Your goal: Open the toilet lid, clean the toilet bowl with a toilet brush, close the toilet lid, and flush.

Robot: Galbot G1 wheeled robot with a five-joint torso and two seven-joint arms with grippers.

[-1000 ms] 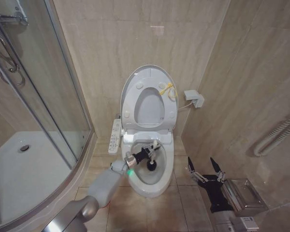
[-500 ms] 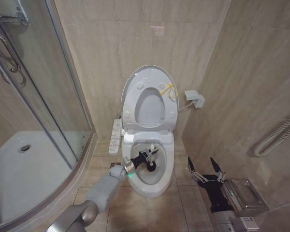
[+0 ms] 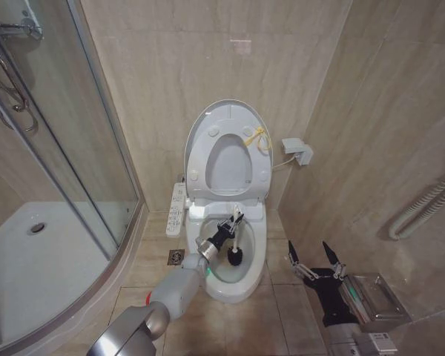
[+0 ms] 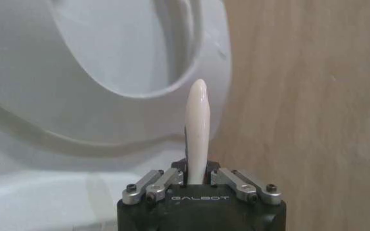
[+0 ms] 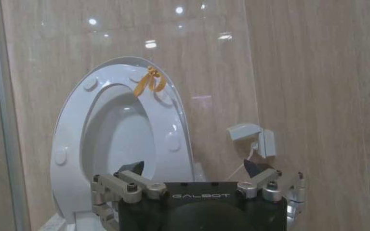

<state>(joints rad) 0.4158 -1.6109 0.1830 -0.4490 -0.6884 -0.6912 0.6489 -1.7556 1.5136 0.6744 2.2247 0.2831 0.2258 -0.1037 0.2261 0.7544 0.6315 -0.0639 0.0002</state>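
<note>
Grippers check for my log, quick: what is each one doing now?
Left gripper: shut on the toilet brush, over the toilet bowl.
Right gripper: open, holding nothing.

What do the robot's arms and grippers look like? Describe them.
The left arm is a smooth silver-grey tube with a green light at the wrist, ending in a black left gripper. The right gripper has pointed black fingers, silver bolted brackets and a black body printed GALBOT.
</note>
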